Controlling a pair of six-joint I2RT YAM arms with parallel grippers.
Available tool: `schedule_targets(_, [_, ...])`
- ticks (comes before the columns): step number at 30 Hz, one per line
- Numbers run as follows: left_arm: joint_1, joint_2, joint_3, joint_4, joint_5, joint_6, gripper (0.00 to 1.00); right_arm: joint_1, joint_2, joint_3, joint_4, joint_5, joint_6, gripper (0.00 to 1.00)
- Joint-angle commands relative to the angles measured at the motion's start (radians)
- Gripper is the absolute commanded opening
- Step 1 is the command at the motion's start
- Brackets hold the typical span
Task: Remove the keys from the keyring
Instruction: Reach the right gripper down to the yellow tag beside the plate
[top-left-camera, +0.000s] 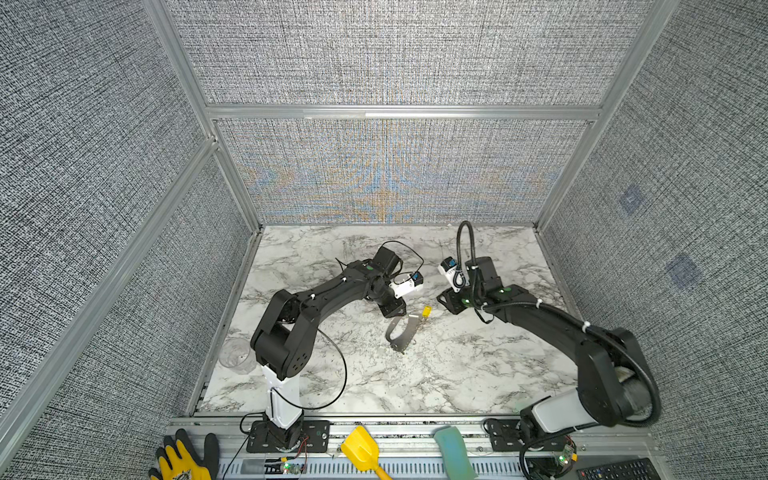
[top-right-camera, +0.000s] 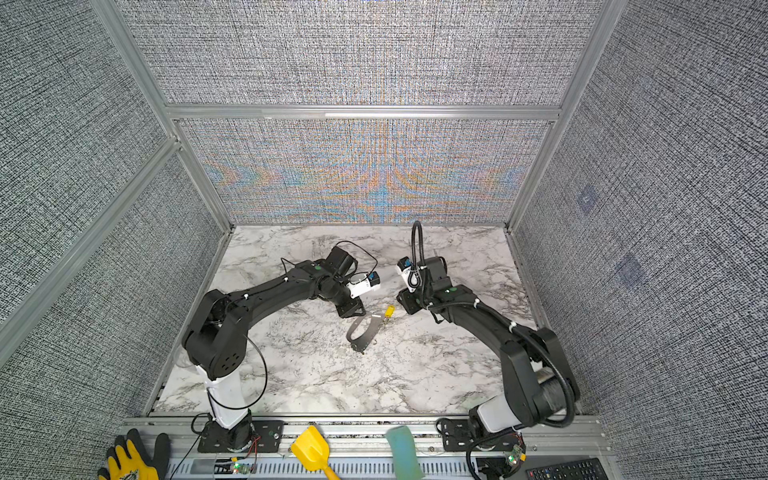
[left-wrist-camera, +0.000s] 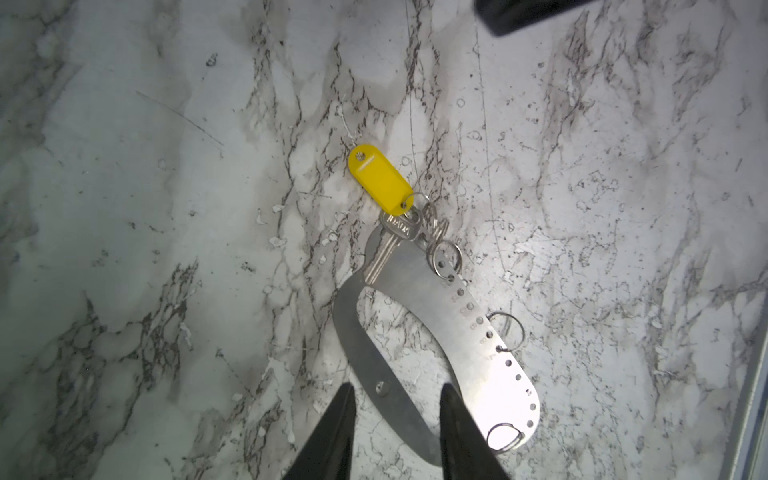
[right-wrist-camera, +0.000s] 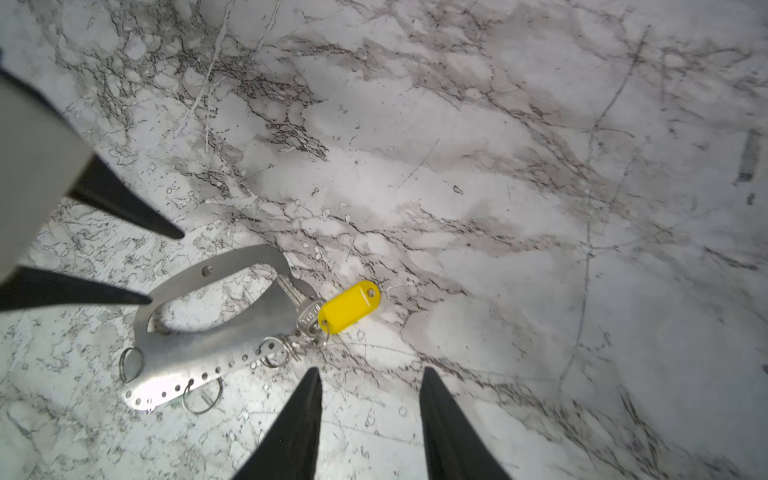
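Observation:
The keyring (left-wrist-camera: 419, 286) is a flat grey metal plate with an oval cut-out, lying on the marble top in both top views (top-left-camera: 401, 334) (top-right-camera: 365, 330). A silver key (left-wrist-camera: 390, 245) with a yellow tag (left-wrist-camera: 380, 180) hangs from split rings at one end of its row of holes. My left gripper (left-wrist-camera: 397, 388) is open just above the plate, its fingertips either side of the thin band. My right gripper (right-wrist-camera: 370, 372) is open and empty over bare marble, close to the key (right-wrist-camera: 305, 318) and the yellow tag (right-wrist-camera: 349, 305).
Two empty split rings (left-wrist-camera: 507, 332) (left-wrist-camera: 505, 436) sit in the plate's holes. A clear cup (top-left-camera: 237, 353) stands at the left edge. On the front rail lie a yellow scoop (top-left-camera: 359, 451), a teal block (top-left-camera: 453, 451) and a yellow glove (top-left-camera: 183, 459).

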Motion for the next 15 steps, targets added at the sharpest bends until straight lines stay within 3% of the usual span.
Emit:
schedule_targets(1, [0.008, -0.048, -0.06, 0.096, 0.008, -0.044, 0.37, 0.042, 0.109, 0.114, -0.161, 0.012, -0.026, 0.47])
schedule_targets(6, [0.016, -0.094, -0.137, 0.123, 0.013, -0.041, 0.38, 0.093, 0.272, 0.244, -0.24, 0.052, -0.007, 0.5])
schedule_targets(15, [0.034, -0.173, -0.253, 0.172, -0.026, -0.076, 0.38, 0.156, 0.353, 0.269, -0.199, 0.171, -0.013, 0.61])
